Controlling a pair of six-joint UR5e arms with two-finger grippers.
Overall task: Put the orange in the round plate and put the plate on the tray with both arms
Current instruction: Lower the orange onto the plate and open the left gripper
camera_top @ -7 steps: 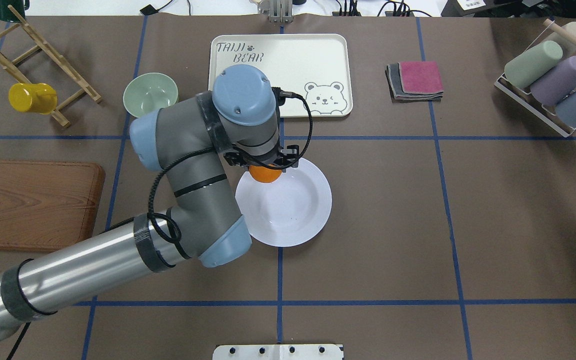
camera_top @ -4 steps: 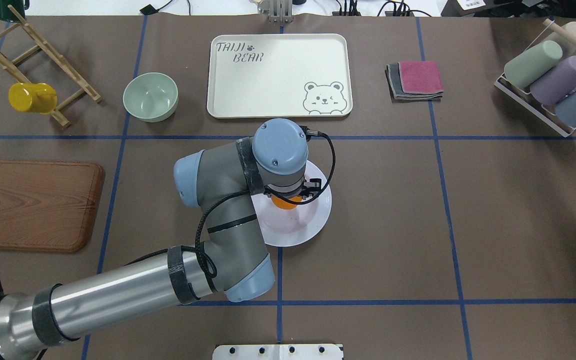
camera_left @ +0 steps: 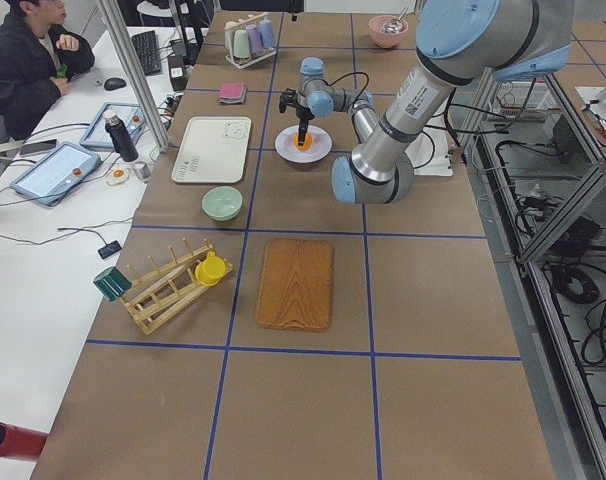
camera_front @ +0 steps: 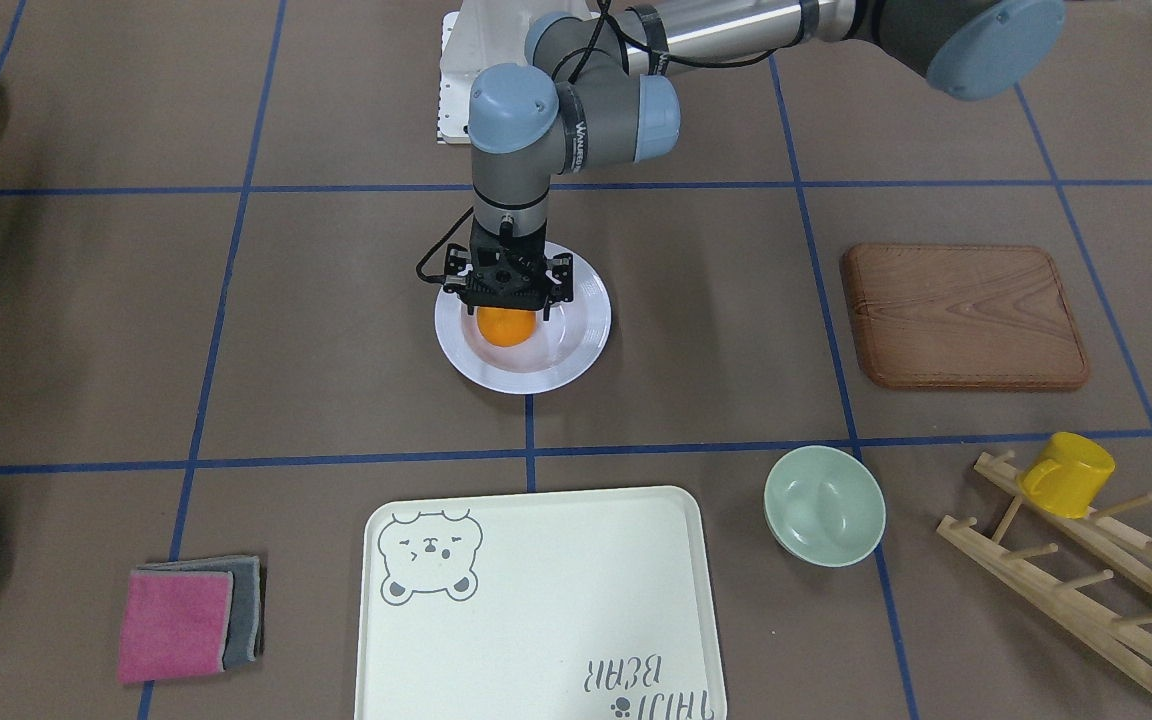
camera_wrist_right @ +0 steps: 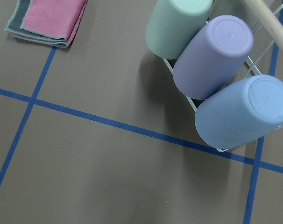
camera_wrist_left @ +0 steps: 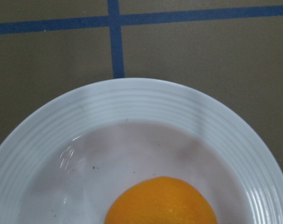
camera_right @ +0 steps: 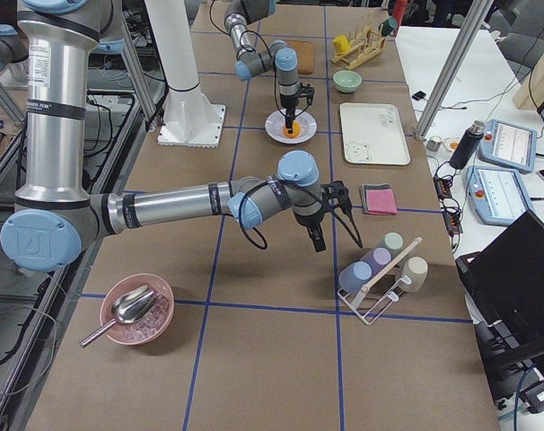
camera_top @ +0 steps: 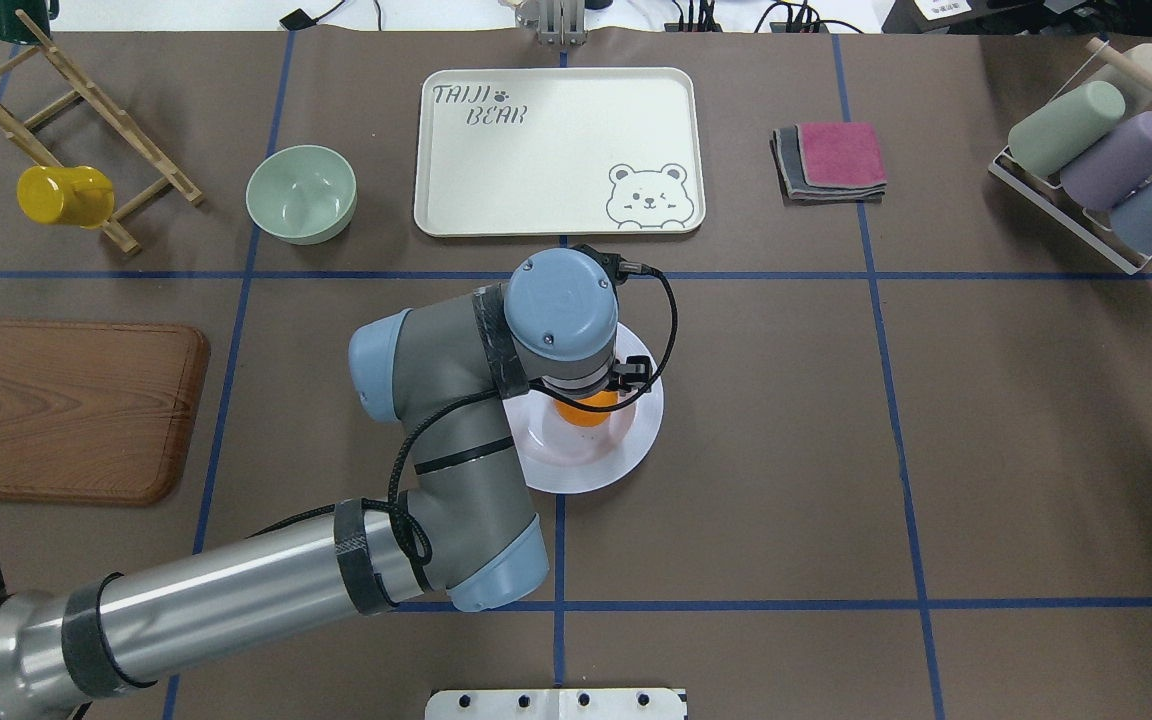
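Note:
The orange [camera_front: 504,328] sits low in the middle of the white round plate [camera_front: 576,350], right at its bottom. My left gripper [camera_front: 506,305] points straight down and is open at the orange. In the overhead view the orange [camera_top: 584,411] peeks out from under the left wrist, over the plate [camera_top: 626,450]. The left wrist view shows the top of the orange [camera_wrist_left: 161,201] against the plate's ridged rim [camera_wrist_left: 132,100]. The cream bear tray [camera_top: 556,130] lies beyond the plate. My right gripper [camera_right: 319,241] shows only in the exterior right view, near the cup rack; it is open.
A pale green bowl [camera_top: 301,193] stands left of the tray. A wooden board [camera_top: 71,410] lies at the left. Folded pink and grey cloths [camera_top: 831,160] lie right of the tray. A rack of cups [camera_top: 1096,150] and a wooden rack with a yellow mug [camera_top: 61,195] stand at the far corners.
My left arm carried the orange from the plate's far rim to over its middle and lowered it. In the last half second it moved a little.

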